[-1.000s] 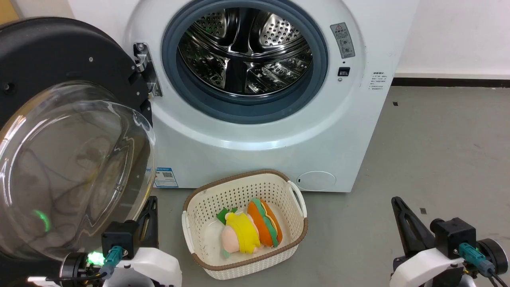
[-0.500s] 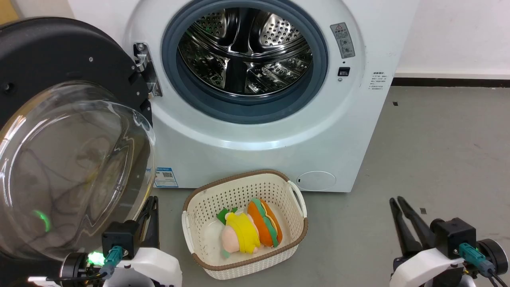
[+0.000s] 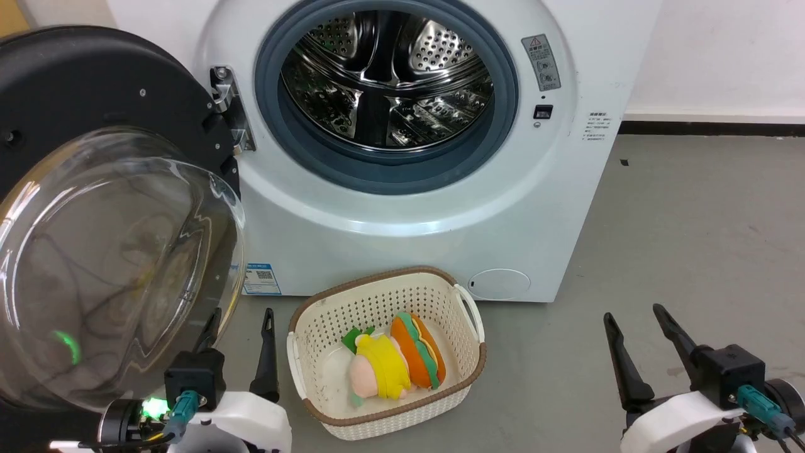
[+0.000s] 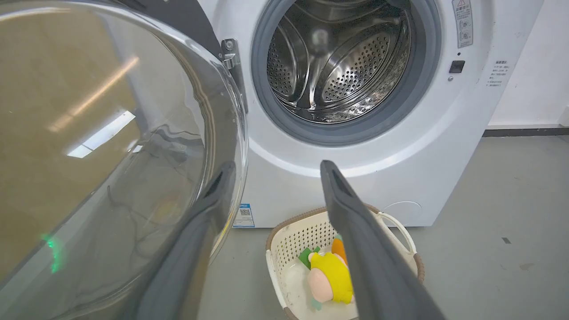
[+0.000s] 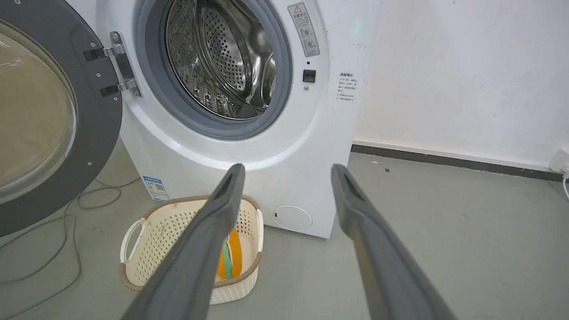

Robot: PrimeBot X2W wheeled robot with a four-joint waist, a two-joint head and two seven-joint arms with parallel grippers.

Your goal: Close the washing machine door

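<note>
The head view looks forward and down at the white front-loading washing machine, near enough that its top is cropped. The left wrist view sits low, close beside the round glossy black door with a bulging glass window, facing the perforated steel drum. The right wrist view sits low to the right, seeing the machine's front at a slant. All three share the drum and the cream perforated plastic basket.

The left pincer and right pincer each have two long dark tapering fingers on a black block and glossy white shell. Teal plugs trail dark cables; a green light glows left.
</note>
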